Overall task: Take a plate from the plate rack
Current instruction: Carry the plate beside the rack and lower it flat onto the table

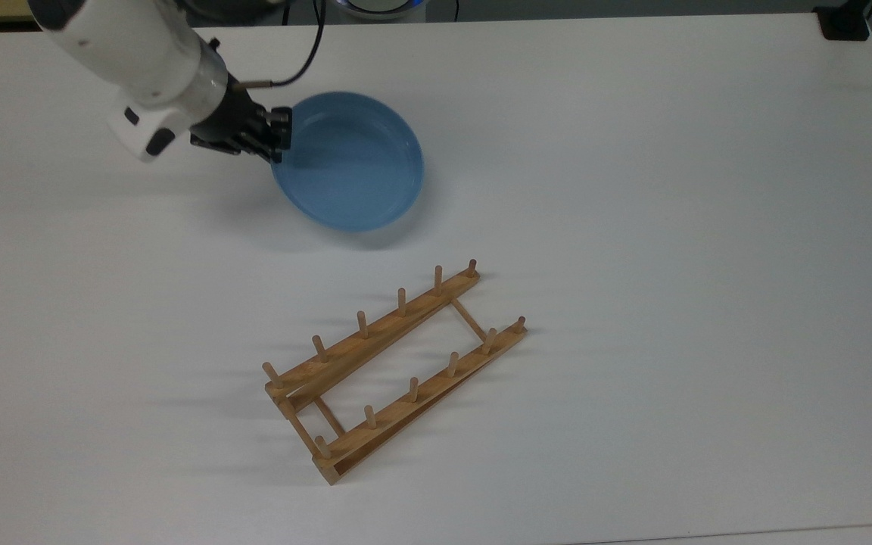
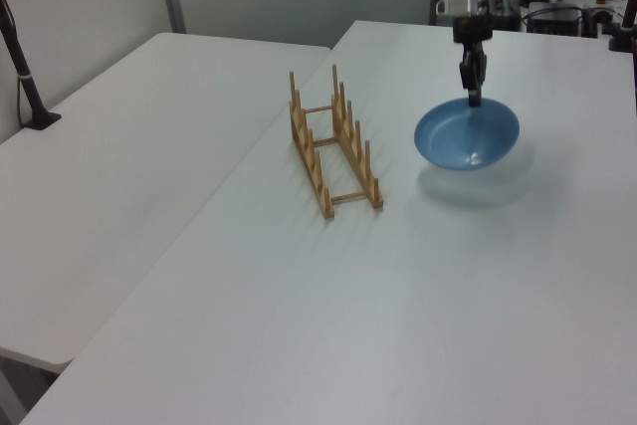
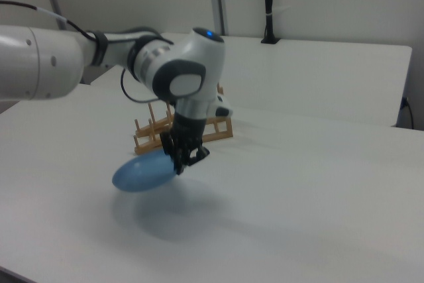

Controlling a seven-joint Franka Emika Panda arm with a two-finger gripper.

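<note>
The light-blue plate [image 1: 353,163] hangs almost level just above the white table [image 1: 633,189], away from the rack. My gripper [image 1: 282,141] is shut on the plate's rim at the top view's left side. In the left view the gripper [image 2: 473,99] points straight down onto the far rim of the plate [image 2: 468,136], which casts a shadow below. In the right view the plate [image 3: 142,171] tilts down to the right view's left from the gripper [image 3: 180,166]. The wooden plate rack [image 1: 394,367] stands with no plate in it; the plate rack [image 2: 333,146] and the plate rack [image 3: 173,129] also show from the sides.
A second white table [image 2: 119,176] adjoins on the left view's left. A black pole [image 2: 22,72] is clamped at its edge. A black block [image 1: 843,21] sits at the top view's far right corner. A cable [image 1: 307,57] trails from the arm.
</note>
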